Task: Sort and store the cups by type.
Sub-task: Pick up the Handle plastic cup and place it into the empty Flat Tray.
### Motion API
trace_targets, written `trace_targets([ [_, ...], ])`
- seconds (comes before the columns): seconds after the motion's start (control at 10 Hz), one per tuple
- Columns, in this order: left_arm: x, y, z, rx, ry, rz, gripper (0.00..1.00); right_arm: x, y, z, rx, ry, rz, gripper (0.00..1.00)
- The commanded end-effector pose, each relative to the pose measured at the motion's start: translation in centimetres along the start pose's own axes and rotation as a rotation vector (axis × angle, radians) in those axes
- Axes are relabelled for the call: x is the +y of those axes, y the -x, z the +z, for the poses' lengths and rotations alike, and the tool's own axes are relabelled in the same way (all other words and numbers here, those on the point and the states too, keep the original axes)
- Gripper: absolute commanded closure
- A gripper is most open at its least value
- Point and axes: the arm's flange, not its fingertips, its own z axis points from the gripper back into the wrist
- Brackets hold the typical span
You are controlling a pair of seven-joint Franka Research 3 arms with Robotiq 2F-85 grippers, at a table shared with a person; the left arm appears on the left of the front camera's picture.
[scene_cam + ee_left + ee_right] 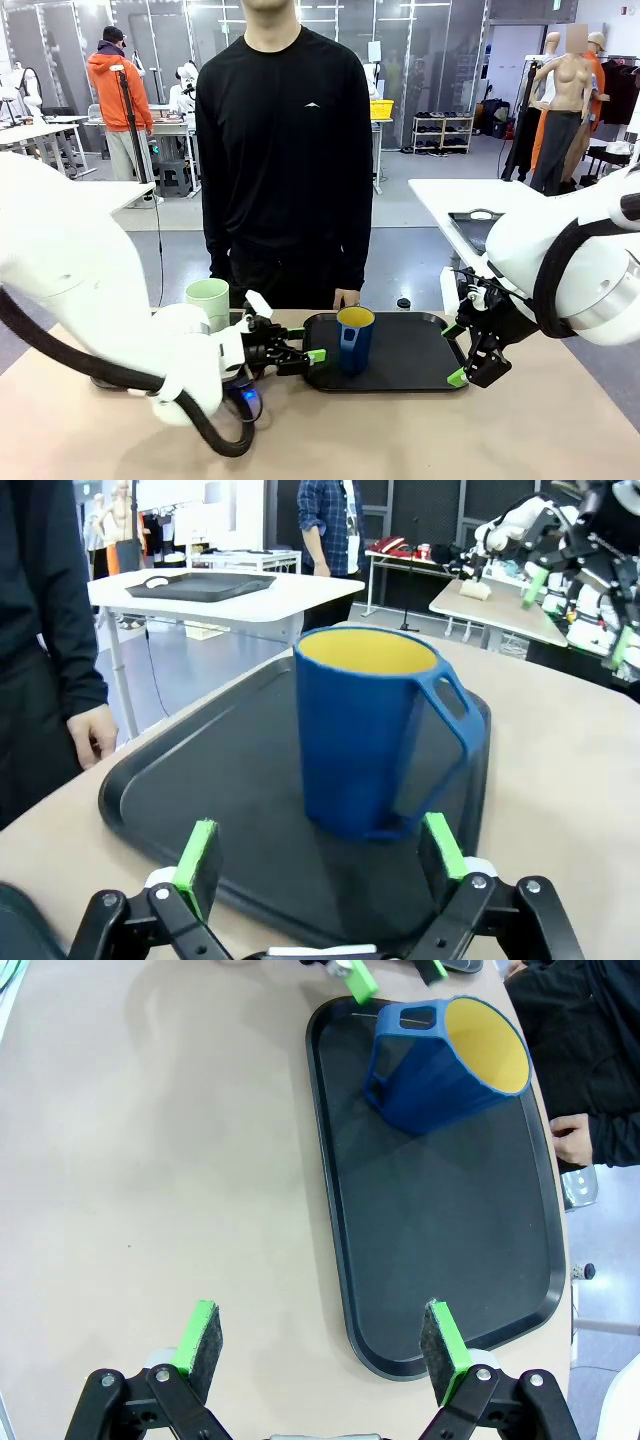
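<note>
- We see a beige tabletop (420, 430) in a workshop, with a person in a black top (285, 140) standing at its far side
- We find a black tray (410, 355) on the tabletop, and the blue mug (355, 338) stands upright at its left end, yellow inside
- We see the mint-green tumbler (208, 303) upright on a second black tray, left of the mug's tray
- Our left pincer (305, 355) hangs at the tray's left edge, jaws spread wide, the mug just ahead of its pads (198, 865) and not touched
- Our right pincer (458, 352) hovers over the tray's right edge, jaws apart, empty
- The person's hand (347, 298) hangs by the far edge
</note>
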Motion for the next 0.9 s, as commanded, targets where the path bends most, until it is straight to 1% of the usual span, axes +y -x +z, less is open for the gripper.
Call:
trace_targets([
  [0.0, -8.9, 5.7, 3.0, -0.020, -0.042, -0.052, 0.00, 0.2, -0.1, 0.0, 0.017, 0.003, -0.018, 0.00],
  [0.1, -9.0, 6.1, 5.4, -0.002, -0.018, -0.046, 0.00, 0.2, -0.1, 0.0, 0.017, 0.003, -0.018, 0.00],
  [0.2, -9.2, 6.0, 7.9, 0.016, 0.035, -0.058, 0.00, 0.2, -0.1, 0.0, 0.017, 0.003, -0.018, 0.00],
  [0.3, -9.2, 5.9, 10.5, 0.034, 0.059, -0.076, 0.00, 0.2, -0.1, 0.0, 0.017, 0.003, -0.018, 0.00],
  [0.4, -9.0, 5.6, 13.0, 0.055, 0.091, -0.127, 0.00, 0.2, -0.1, 0.0, 0.017, 0.003, -0.018, 0.00],
  [0.5, -8.5, 5.0, 16.1, 0.059, 0.099, -0.126, 0.00, 0.2, -0.1, 0.0, 0.017, 0.003, -0.018, 0.00],
  [0.6, -7.6, 4.5, 18.7, 0.090, 0.118, -0.105, 0.00, 0.2, -0.1, 0.0, 0.017, 0.003, -0.018, 0.00],
  [0.8, -4.8, 3.7, 23.7, 0.086, 0.128, -0.073, 0.00, 0.2, -0.1, 0.0, 0.017, 0.003, -0.018, 0.00],
])
